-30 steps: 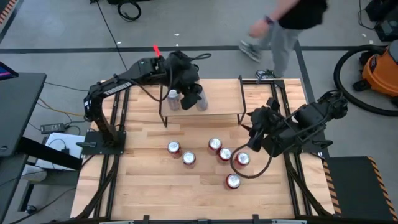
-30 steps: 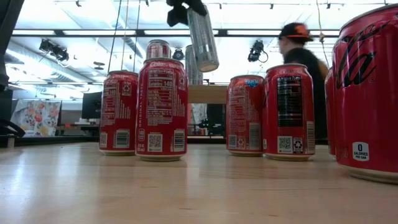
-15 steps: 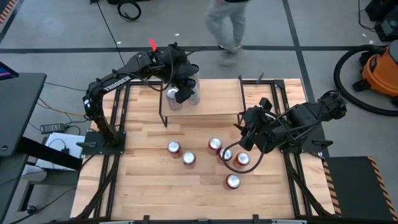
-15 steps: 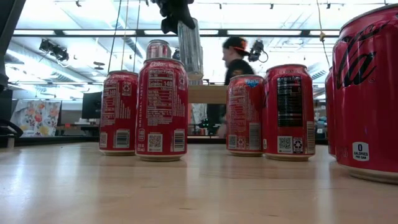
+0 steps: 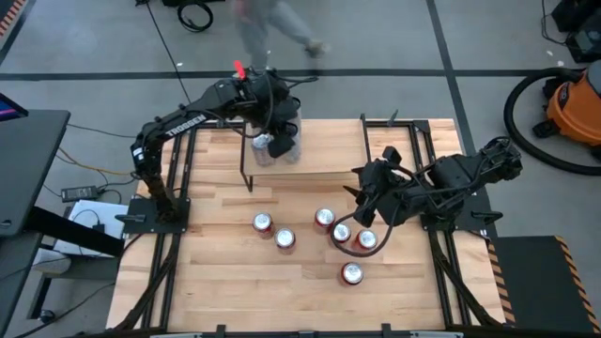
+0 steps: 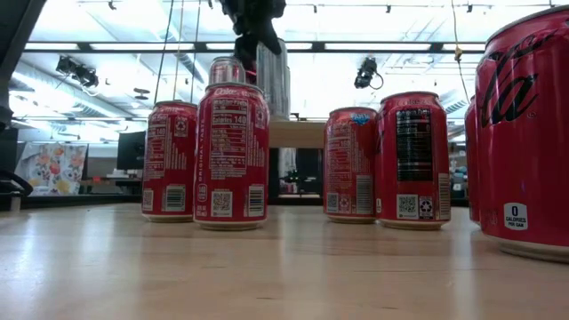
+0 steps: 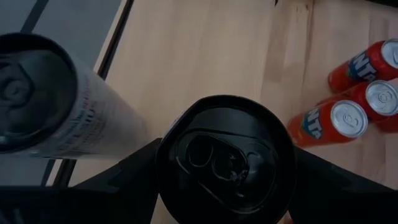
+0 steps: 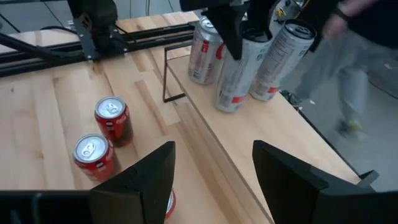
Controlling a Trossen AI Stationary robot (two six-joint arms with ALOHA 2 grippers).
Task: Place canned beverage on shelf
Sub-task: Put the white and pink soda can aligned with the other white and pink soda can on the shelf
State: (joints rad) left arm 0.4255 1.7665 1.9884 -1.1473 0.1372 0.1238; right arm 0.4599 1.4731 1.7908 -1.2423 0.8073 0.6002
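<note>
My left gripper is shut on a tall silver can with a black top, over the left end of the shelf. A second tall silver can and a shorter red-and-silver can stand on their bases on the shelf board, close on either side of it. Several red cans stand on the table in front of the shelf. My right gripper hangs open above the right-hand red cans, with nothing between its fingers. My left gripper pinches the tall silver can by its upper wall, just under the black top, one finger on each side. The fingers slant down from above. The can leans slightly, its base at the shelf board; whether it rests there I cannot tell.
The shelf stands on thin black legs at the table's far middle. A person walks past beyond the far edge. An orange vacuum stands on the floor at the right. Bare tabletop lies near the front edge.
My left gripper has come down toward the shelf with the silver can and shifted a little toward the table's left. The can, tilted and raised before, now stands nearly upright between the two shelf cans. My right gripper has drifted toward the table's left over the red cans.
</note>
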